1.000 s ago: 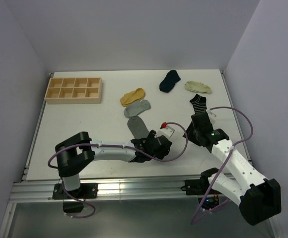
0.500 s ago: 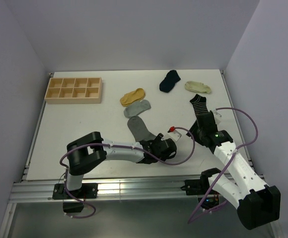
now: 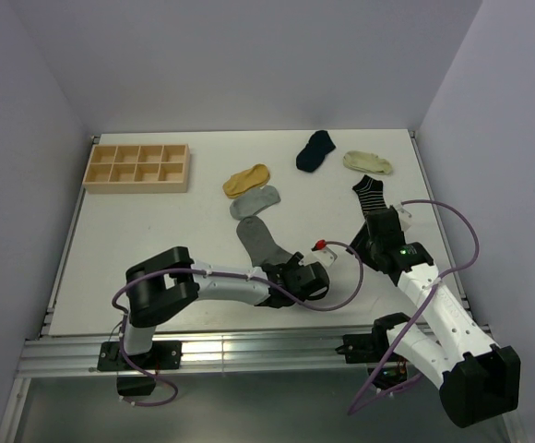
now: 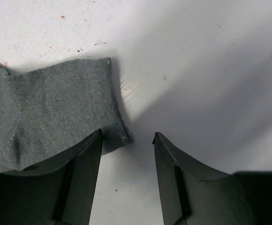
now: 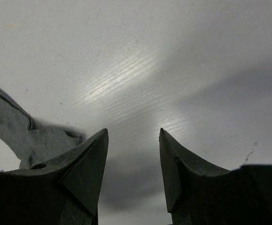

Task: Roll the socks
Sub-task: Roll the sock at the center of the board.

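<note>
The dark grey sock (image 3: 262,242) lies flat on the table, its cuff end nearest the arms. In the left wrist view this dark grey sock (image 4: 47,112) fills the left side, and one cuff corner reaches the gap at the fingertips. My left gripper (image 4: 126,136) is low over the table, open, holding nothing. In the top view the left gripper (image 3: 310,277) sits just right of the sock's near end. My right gripper (image 5: 133,131) is also open over bare table, and grey sock fabric (image 5: 33,136) lies by its left finger. The right gripper (image 3: 367,242) hangs below the striped sock (image 3: 371,192).
A light grey sock (image 3: 255,200) and a mustard sock (image 3: 246,178) lie behind the dark one. A navy sock (image 3: 315,149) and a cream sock (image 3: 367,162) lie at the back right. A wooden compartment tray (image 3: 136,166) stands at the back left.
My left gripper has moved lower over the dark grey sock's cuff end, and its jaws have narrowed. The right gripper shifted slightly away, then held still.
</note>
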